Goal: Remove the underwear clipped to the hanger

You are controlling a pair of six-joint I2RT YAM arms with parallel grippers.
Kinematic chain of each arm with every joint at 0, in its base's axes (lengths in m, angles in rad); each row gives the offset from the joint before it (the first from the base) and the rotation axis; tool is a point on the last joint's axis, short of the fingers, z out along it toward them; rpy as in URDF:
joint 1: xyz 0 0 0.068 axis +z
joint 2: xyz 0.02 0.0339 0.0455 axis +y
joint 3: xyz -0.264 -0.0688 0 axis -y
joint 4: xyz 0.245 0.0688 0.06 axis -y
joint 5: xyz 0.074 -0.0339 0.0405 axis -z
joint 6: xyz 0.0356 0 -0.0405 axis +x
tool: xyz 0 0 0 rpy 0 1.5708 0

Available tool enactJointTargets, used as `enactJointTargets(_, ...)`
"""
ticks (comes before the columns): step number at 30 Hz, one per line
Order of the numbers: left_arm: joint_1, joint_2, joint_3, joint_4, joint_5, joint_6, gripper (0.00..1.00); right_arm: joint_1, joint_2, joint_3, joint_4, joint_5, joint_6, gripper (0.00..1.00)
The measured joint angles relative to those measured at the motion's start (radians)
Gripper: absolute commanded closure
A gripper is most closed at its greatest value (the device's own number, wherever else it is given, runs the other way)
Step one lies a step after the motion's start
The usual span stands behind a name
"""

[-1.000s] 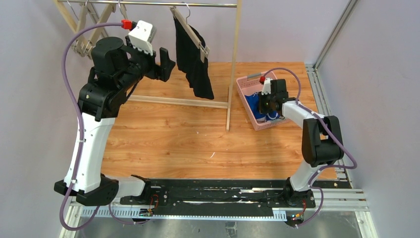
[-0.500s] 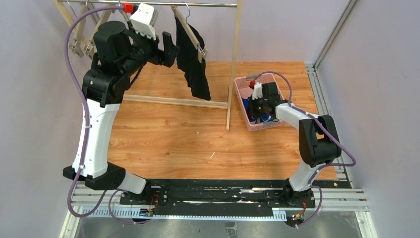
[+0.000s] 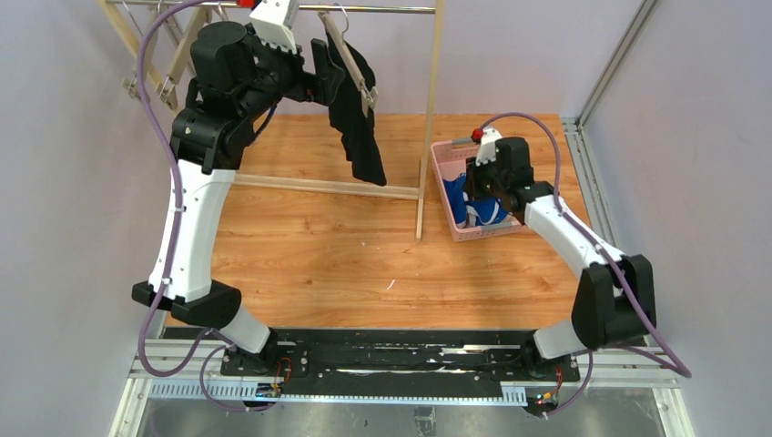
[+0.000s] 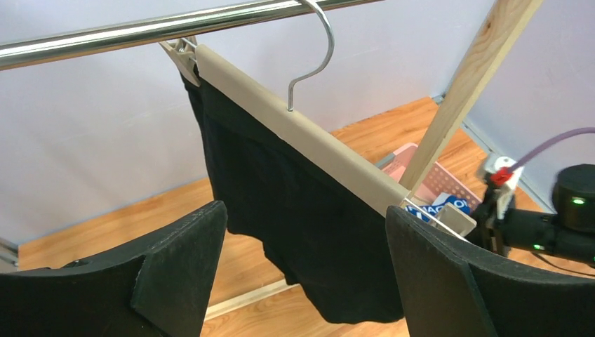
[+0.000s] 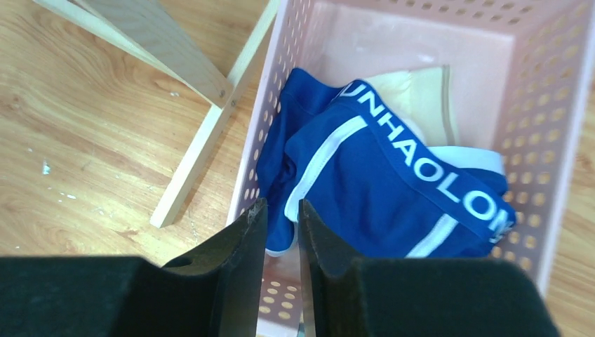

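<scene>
The black underwear (image 3: 357, 123) hangs clipped to a cream hanger (image 3: 349, 56) on the rail; in the left wrist view the black underwear (image 4: 281, 182) hangs below the hanger bar (image 4: 309, 137). My left gripper (image 3: 323, 68) is open and empty just left of the cloth, and its jaws (image 4: 305, 210) frame the cloth without touching it. The blue underwear (image 5: 393, 189) with white lettering lies in the pink basket (image 5: 554, 140) over the cream-beige one (image 5: 421, 98). My right gripper (image 5: 282, 207) is slightly open and empty above the basket's left wall; it also shows in the top view (image 3: 475, 187).
The metal rail (image 4: 140, 31) rests on a wooden rack whose post (image 3: 430, 118) stands between the hanger and the basket (image 3: 440, 164). The rack's floor bar (image 3: 319, 187) runs under the black cloth. Further empty hangers (image 3: 155, 82) hang at the far left.
My left arm has risen and moved right, up to the hanger and black cloth. My right arm has stretched out, and its gripper has shifted over the basket.
</scene>
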Motion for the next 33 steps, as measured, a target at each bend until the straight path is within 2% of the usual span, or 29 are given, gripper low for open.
enactJointTargets(10, -0.01, 0.027, -0.008, 0.056, 0.001, -0.047, 0.07, 0.059, -0.253, 0.008, -0.017, 0.062, -0.029, 0.77)
enactJointTargets(16, -0.016, 0.071, -0.006, 0.075, 0.0, -0.063, 0.05, 0.084, -0.324, 0.008, -0.023, 0.066, -0.034, 0.8)
enactJointTargets(24, -0.031, 0.137, 0.007, 0.08, -0.03, -0.065, 0.05, 0.22, -0.412, 0.009, -0.032, 0.096, -0.063, 0.81)
enactJointTargets(27, -0.031, 0.146, 0.01, 0.08, -0.042, -0.065, 0.05, 0.234, -0.418, 0.009, -0.037, 0.108, -0.071, 0.81)
enactJointTargets(31, -0.031, 0.143, 0.01, 0.08, -0.07, -0.06, 0.12, 0.235, -0.418, 0.005, -0.045, 0.12, -0.071, 0.81)
enactJointTargets(33, -0.032, 0.14, 0.008, 0.08, -0.09, -0.053, 0.21, 0.236, -0.418, 0.001, -0.045, 0.12, -0.071, 0.81)
